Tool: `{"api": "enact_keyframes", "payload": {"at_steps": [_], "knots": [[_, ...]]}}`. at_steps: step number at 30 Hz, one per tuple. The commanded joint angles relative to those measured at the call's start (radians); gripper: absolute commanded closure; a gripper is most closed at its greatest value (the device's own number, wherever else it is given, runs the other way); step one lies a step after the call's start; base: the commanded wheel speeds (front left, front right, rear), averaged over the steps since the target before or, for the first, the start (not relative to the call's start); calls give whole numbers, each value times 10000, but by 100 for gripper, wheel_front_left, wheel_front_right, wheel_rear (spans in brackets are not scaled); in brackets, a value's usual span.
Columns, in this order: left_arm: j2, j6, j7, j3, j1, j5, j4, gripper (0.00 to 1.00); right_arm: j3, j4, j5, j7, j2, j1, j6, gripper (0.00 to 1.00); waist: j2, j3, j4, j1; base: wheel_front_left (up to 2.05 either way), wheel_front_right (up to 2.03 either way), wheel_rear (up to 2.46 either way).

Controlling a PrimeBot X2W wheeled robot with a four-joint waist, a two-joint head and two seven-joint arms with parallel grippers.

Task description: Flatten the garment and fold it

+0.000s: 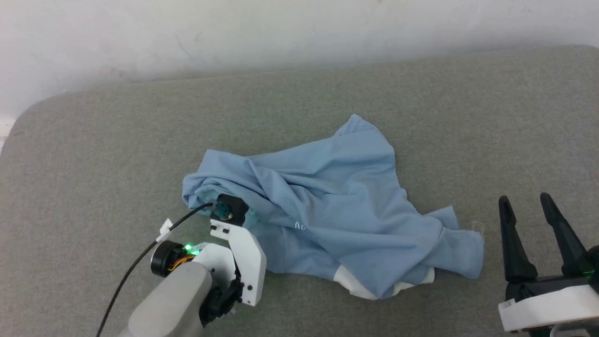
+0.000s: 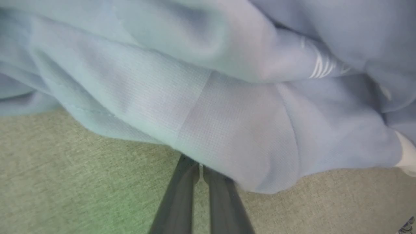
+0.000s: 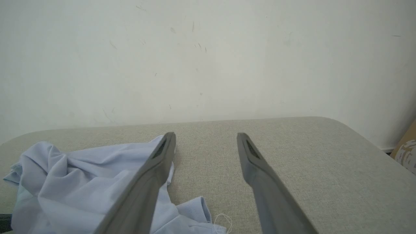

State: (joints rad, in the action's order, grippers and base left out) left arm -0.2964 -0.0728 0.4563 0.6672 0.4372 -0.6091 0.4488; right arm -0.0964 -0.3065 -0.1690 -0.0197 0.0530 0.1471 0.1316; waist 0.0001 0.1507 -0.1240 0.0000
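Left claw [image 2: 200,166], low centre of its wrist frame, seems clenched on an edge of the soft, light shirt [image 1: 327,206]; right claw [image 1: 524,199] gapes, lower right.

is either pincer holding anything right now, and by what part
The left pincer looks shut on the polo shirt, pinching a fold at its bunched left edge. The right pincer is open, holding nothing.

Soft, even light fills the scene. The far wall [image 1: 187,37] is washed pale, and shadows are faint: a thin dark line under the garment [image 1: 327,201] at its near edge. A green lamp [image 1: 188,247] tints the grey surface [image 2: 81,201]. Up close, the left gripper [image 2: 200,167] and right gripper [image 3: 206,136] blur; nearby cloth looks soft.
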Motion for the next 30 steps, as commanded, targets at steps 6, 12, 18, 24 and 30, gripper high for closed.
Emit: {"api": "enact_keyframes", "payload": {"at_steps": [6, 12, 18, 24, 30], "knots": [[64, -117, -728, -37, -513, -71, 277, 100, -62, 112, -45, -94, -28, -125, -9, 0, -1, -161, 154, 0, 0, 0, 0], [-229, -915, -2425, -828, -1404, -102, -901, 100, -225, 115, -93, -126, -28, 21, -9, 0, -1, -396, 373, 0, 0, 0, 0], [-839, -2018, -3030, -1597, -2778, -199, -2719, 100, -360, 55, -113, -71, -28, 154, -9, 0, -1, -616, 745, 0, 0, 0, 0], [-1782, -3131, -3048, -2721, -4162, -502, -3930, 100, -487, -93, -132, -3, -28, 214, -9, 0, -1, -587, 1078, 0, 0, 0, 0], [-2473, -3669, -2726, -3671, -5045, -1040, -4094, 100, -467, -178, -96, 61, -28, 141, -9, 0, -1, -423, 1146, 0, 0, 0, 0]]}}
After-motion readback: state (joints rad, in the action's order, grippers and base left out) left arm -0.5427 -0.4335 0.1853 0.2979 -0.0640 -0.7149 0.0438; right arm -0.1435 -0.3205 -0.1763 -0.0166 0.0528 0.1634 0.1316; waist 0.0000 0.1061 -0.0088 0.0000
